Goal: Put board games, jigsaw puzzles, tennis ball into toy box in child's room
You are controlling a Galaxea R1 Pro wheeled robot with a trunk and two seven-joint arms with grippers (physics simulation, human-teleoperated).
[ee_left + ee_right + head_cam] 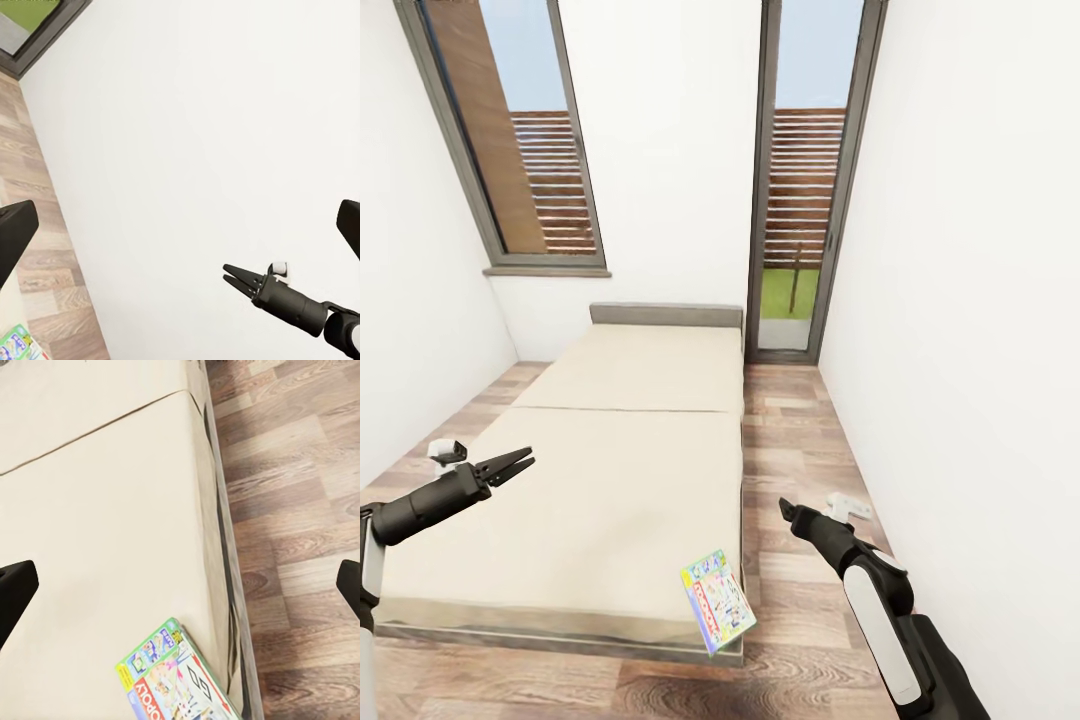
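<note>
One board game in sight, at the bed's near right corner.
I've got the right gripper nearer, game below-left of it, long axis running outward; fingers probably wide, left gripper wide too.

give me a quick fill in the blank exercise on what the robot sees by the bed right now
1. The board game lies on the ____ near its corner.
2. The floor beside the bed looks like ____ planks.
3. The left pincer hangs above the ____.
4. The bed's headboard is coloured ____.

Missing words: bed; wood; bed; grey
</note>
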